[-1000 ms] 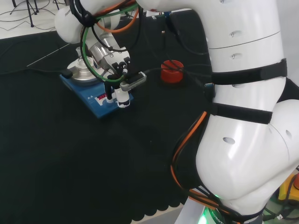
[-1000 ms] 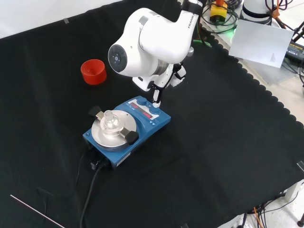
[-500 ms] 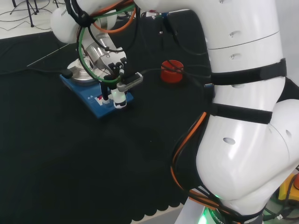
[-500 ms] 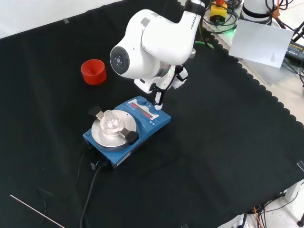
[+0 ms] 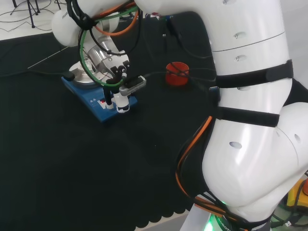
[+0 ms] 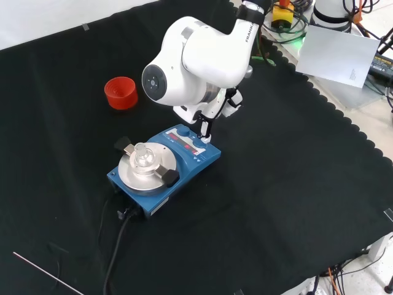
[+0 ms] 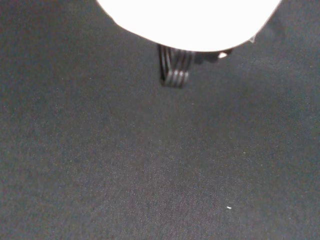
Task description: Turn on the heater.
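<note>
In the front view the heater [image 6: 164,163] sits left of centre on the black cloth [image 6: 288,184] — a blue box with a round silver plate [image 6: 143,167] on top, two black clamps at the plate's rim, a small clear piece at the plate's centre and a red-lit strip along its control panel. The hand [image 6: 206,123] comes down from under the big white link [image 6: 196,52], one dark finger slanting down at the panel's right end; whether the tip touches cannot be told here. A black cable [image 6: 116,246] runs from the heater toward the lower left of the frame, and a red ribbed ring [image 6: 121,92] stands at upper left, well apart.

The head view shows what that link hides: the hand [image 5: 120,91] at upper left of the frame, white and black fingers held together and pointing down onto the heater's [image 5: 98,98] near corner beside the red strip, with the grey wrist camera sticking out sideways to the right. The red ring [image 5: 176,73] lies right of it.

The wrist view gives bare cloth [image 7: 150,175], a blurred white part of the hand [image 7: 190,22] and a ribbed black piece below it — no heater.
</note>
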